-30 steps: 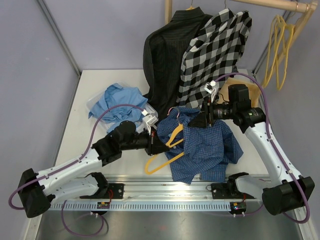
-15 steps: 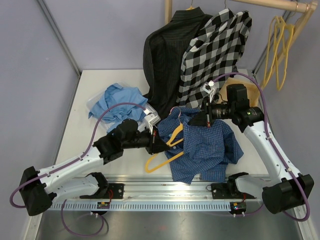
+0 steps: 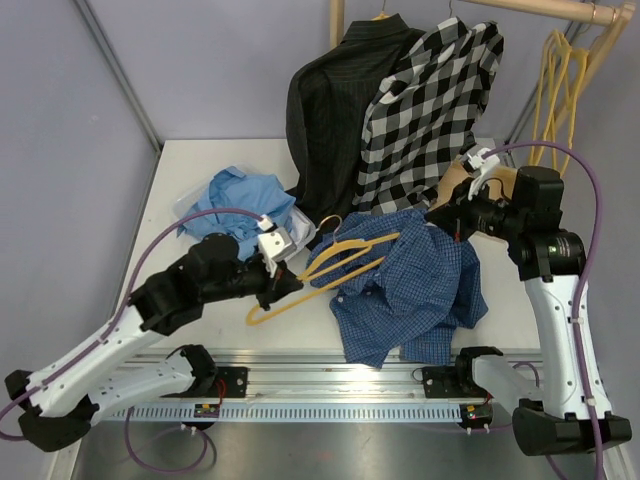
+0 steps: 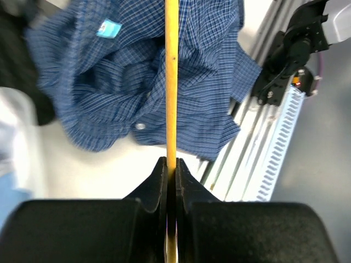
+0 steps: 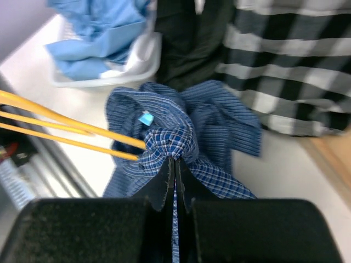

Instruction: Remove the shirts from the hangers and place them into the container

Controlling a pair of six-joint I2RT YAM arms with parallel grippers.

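Observation:
The dark blue small-check shirt [image 3: 410,290] lies crumpled on the table's near right. A yellow hanger [image 3: 350,250] sticks out of it to the left, one end still under the cloth. My left gripper [image 3: 284,285] is shut on a hanger bar [image 4: 171,82]. My right gripper [image 3: 437,214] is shut on a bunched fold of the blue check shirt [image 5: 181,139], lifting it beside the hanger bars [image 5: 71,129]. The white container [image 3: 304,233] at the left holds the light blue shirt [image 3: 240,205]. Black pinstriped [image 3: 325,110] and black-and-white check [image 3: 430,100] shirts hang behind.
The wooden rail [image 3: 540,9] crosses the top right, with several empty yellow hangers [image 3: 555,100] hanging from it. The rack's wooden base [image 3: 455,185] lies behind my right gripper. A metal rail [image 3: 340,365] runs along the near edge.
My right gripper shut on the blue check shirt and pulled back to the right with it. My left arm drew the hanger left, so most of it has slid out of the shirt.

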